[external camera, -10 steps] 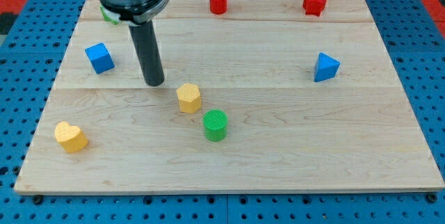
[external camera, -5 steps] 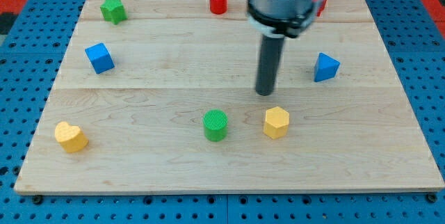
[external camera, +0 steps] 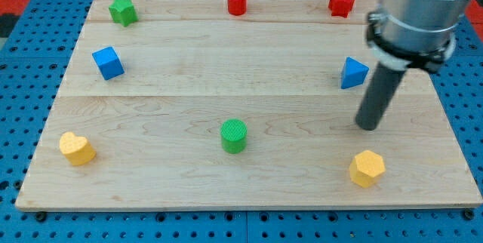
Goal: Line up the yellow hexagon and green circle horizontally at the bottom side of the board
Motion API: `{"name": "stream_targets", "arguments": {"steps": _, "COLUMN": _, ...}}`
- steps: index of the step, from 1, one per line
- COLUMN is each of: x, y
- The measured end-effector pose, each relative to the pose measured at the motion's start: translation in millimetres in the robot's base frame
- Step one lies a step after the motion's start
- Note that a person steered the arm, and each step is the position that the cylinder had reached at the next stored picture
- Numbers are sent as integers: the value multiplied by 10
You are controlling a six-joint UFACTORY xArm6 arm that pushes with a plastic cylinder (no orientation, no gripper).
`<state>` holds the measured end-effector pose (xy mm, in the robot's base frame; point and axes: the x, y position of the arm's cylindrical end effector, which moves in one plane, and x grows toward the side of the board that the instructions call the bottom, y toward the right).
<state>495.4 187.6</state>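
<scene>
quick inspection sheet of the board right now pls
surface: wooden board, lying on a blue pegboard
job's things: yellow hexagon near the view's bottom right; green circle left of it, slightly higher
clutter: yellow heart, blue cube, green star, red cylinder, red star, blue triangle
grippers: none; my tip just behind the hexagon, apart
cables: nothing seen
surroundings: red strips at the top corners

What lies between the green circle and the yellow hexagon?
Nothing: in the camera view, only bare board separates the green circle from the yellow hexagon.
</scene>
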Motion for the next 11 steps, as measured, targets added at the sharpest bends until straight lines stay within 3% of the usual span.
{"name": "stream_targets", "arguments": {"steps": 2, "x": -423, "y": -1237}}
{"name": "stream_targets", "arguments": {"steps": 3, "x": -539, "y": -1556}}
{"name": "stream_targets", "arguments": {"steps": 5, "x": -152, "y": -1564}}
{"name": "stream_targets", "arguments": {"steps": 8, "x": -96, "y": -1578}}
{"name": "stream_targets", "arguments": {"steps": 9, "x": -199, "y": -1828}}
{"name": "stream_targets", "arguments": {"steps": 10, "x": 142, "y": -2150}}
{"name": "stream_targets", "arguments": {"steps": 11, "x": 407, "y": -2031}}
